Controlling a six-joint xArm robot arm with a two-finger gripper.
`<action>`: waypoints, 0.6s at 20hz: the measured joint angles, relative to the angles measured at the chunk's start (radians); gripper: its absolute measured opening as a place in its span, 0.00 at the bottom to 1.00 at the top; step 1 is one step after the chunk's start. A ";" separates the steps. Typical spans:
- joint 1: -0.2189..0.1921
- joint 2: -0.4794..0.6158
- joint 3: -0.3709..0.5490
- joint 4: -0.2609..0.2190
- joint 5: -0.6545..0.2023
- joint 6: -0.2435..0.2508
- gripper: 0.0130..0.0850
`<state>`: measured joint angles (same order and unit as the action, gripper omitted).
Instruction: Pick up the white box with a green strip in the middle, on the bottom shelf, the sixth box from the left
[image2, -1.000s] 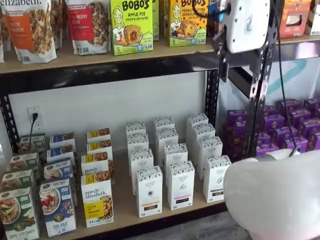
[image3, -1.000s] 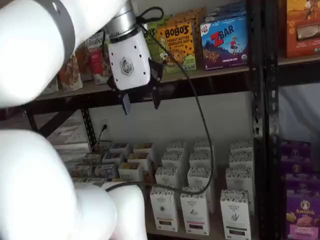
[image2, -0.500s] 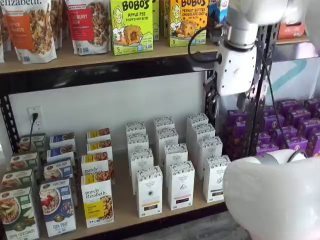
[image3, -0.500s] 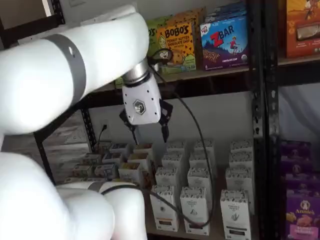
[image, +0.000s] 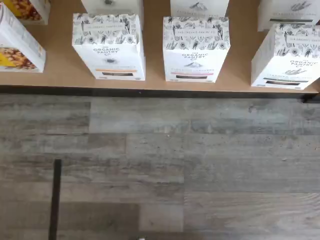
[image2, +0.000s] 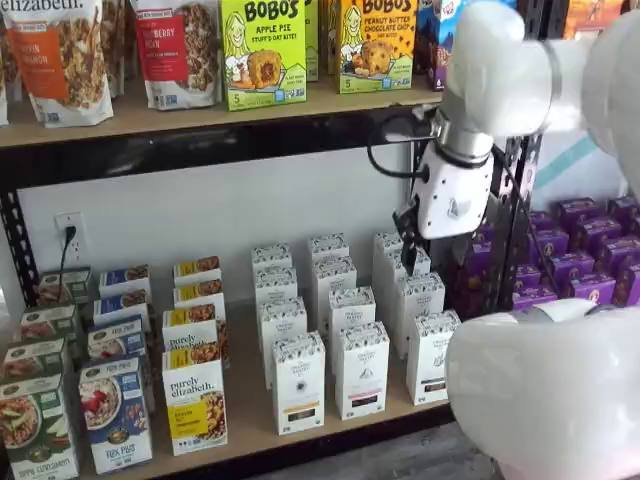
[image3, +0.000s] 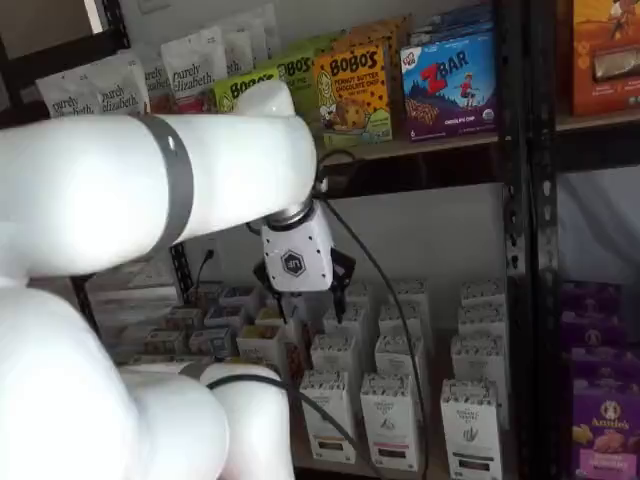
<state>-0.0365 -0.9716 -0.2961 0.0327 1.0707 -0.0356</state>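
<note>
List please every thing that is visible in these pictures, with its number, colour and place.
the white box: one, white with dark greenish strip, front right carton on the bottom shelf
other white cartons: three columns, white, beside and behind it
cereal boxes: many, yellow, blue, green, left part of that shelf
purple boxes: many, right bay
snack boxes and bags: several, green, yellow, white, upper shelf
wall socket: one, white, back wall
floor: grey wood
gripper: one, white body, black fingers, near the rear cartons; fully open
arm: one, white

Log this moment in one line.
phase: pre-grasp | gripper: in the air, empty, fully open | white box: standing untouched on bottom shelf
</note>
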 joint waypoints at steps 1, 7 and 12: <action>0.001 0.017 0.014 -0.005 -0.031 0.002 1.00; -0.016 0.139 0.097 0.015 -0.246 -0.033 1.00; -0.013 0.318 0.112 -0.070 -0.366 0.028 1.00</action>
<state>-0.0492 -0.6540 -0.1844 -0.0372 0.7045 -0.0079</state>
